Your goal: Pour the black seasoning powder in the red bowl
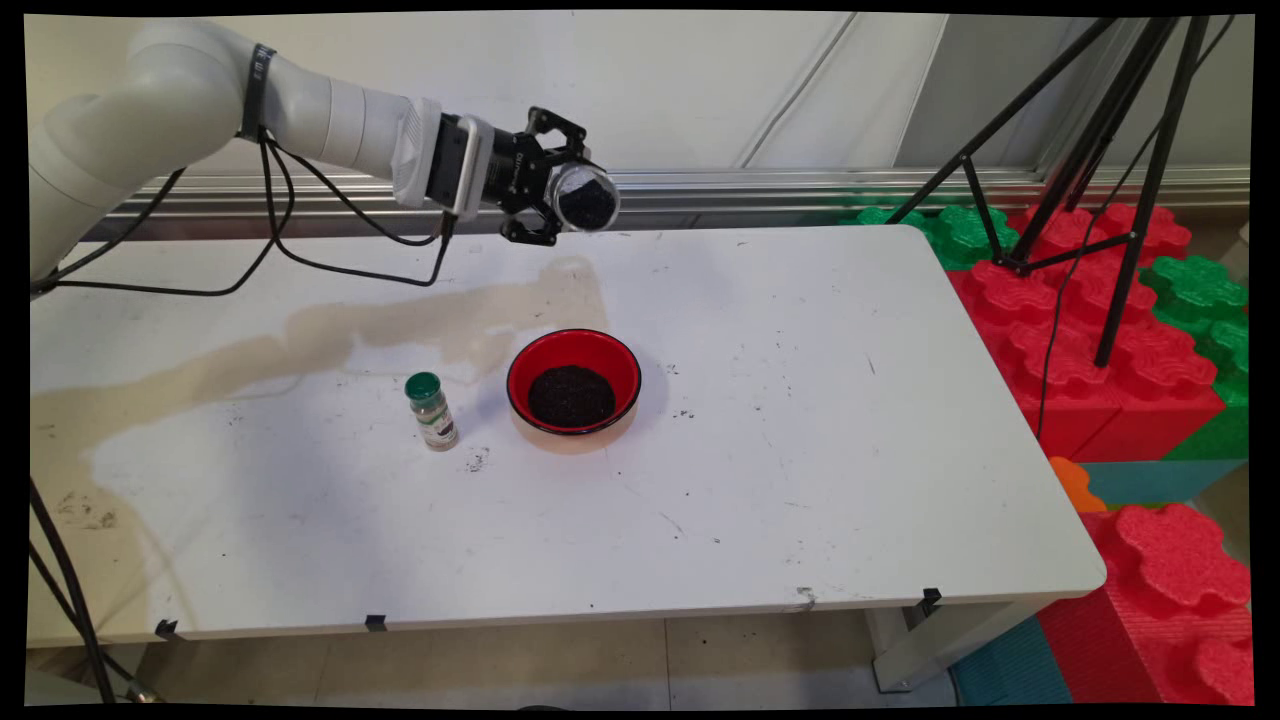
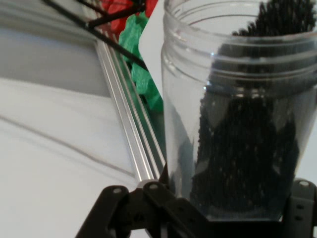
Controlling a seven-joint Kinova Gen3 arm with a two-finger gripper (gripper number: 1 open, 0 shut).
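Jar (image 1: 585, 198) of black grains, clear, lidless, pinched in pincer (image 1: 556, 205), tipped sideways high over worktop's (image 1: 800, 480) far edge. Red bowl (image 1: 573, 383) of same grains mid-worktop; green-capped spice bottle (image 1: 431, 410) just beside.

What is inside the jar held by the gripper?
The clear jar, clamped on its side in the gripper, holds small black grains, heaped along one side. Its base is hidden by the gripper's linkage.
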